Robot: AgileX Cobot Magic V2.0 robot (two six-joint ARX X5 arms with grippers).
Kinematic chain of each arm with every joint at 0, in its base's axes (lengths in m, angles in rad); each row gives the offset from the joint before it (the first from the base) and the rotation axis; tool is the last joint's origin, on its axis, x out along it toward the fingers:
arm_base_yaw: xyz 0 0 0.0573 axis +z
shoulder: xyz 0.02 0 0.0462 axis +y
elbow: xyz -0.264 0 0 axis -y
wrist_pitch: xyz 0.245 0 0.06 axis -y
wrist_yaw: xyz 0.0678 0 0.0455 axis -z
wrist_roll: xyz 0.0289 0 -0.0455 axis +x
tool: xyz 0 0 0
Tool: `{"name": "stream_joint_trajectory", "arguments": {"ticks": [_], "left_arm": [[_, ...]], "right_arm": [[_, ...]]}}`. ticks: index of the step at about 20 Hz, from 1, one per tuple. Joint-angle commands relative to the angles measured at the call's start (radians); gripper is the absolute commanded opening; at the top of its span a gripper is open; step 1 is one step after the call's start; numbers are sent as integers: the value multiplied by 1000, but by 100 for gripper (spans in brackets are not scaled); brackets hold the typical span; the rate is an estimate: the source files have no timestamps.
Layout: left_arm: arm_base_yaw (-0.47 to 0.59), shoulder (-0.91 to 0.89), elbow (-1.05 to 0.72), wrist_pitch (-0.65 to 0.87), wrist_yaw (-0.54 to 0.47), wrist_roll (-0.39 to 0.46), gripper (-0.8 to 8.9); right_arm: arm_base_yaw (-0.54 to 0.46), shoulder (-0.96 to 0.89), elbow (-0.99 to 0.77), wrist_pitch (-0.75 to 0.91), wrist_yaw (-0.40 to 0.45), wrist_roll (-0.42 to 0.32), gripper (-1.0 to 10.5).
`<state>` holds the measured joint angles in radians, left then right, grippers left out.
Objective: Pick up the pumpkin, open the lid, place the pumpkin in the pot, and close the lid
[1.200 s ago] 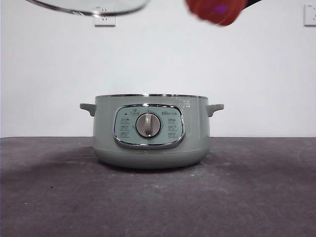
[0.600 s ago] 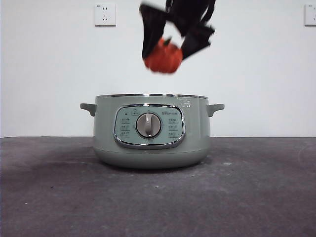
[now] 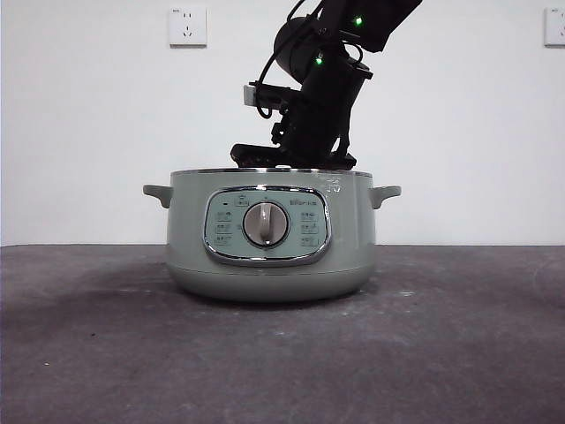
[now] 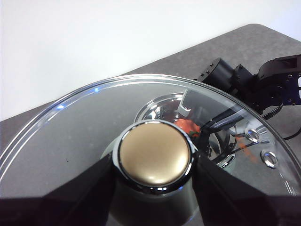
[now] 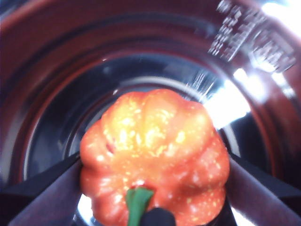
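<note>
The sage-green pot [image 3: 270, 234] stands open on the dark table. My right gripper reaches down into it from above; its arm [image 3: 322, 88] shows over the rim in the front view. In the right wrist view the jaws are shut on the orange pumpkin [image 5: 155, 155], green stem toward the camera, inside the shiny pot bowl [image 5: 56, 84]. My left gripper is shut on the knob [image 4: 154, 154] of the glass lid [image 4: 75, 136] and holds it up, out of the front view. Through the lid I see the pot's inside [image 4: 162, 106], the pumpkin [image 4: 184, 126] and the right arm [image 4: 254, 84].
Dark grey table [image 3: 282, 353] with room all around the pot. White wall behind with a socket [image 3: 187, 26] at upper left and another [image 3: 554, 26] at the right edge.
The right gripper has come down with the pumpkin from above the pot into its opening. The lid, seen at the top a second ago, has left the front view.
</note>
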<state>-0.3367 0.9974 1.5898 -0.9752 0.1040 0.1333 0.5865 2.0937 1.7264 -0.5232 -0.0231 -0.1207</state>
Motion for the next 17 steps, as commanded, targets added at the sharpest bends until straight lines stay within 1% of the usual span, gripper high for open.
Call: {"name": "stream_joint_trajectory", "arguments": {"ticks": [1,2,3,4,5,6,7,10,11,14,16,17], "left_arm": [[2,-13,18,46,3,-2,-9],[2,-13,18,46,3,-2,-9],[2,-13,18,46,3,-2,-9],[2,-13,18,45,5,-2,-9],[2,-13,18,45,5,-2,-9],[2,-13,18,45,6,-2,-9],[2,-12,18,45,6,-2,-9],[2,-12,18,45,8,-2,-9],[2,-12,18,45,8,-2,-9],[2,-11,18,45,8,-2,-9],[2,-3,18,47,9,-2,-9],[2,10,18,51,10,-2,-9]], "right_arm": [[13,21,3,-24,0,-31,-12],[18,22,3,-36,0,-34,-10],[18,22,3,-40,0,-34,35],[24,22,3,-40,0,-34,181],[24,22,3,-38,-1,-34,378],[24,22,3,-37,3,-33,517],[24,22,3,-34,3,-27,546],[24,5,10,-24,3,-26,547],[24,0,18,-26,3,-16,578],[24,-39,34,-51,6,-10,576],[22,-126,34,-55,54,-6,572],[18,-189,34,-77,85,11,570]]}}
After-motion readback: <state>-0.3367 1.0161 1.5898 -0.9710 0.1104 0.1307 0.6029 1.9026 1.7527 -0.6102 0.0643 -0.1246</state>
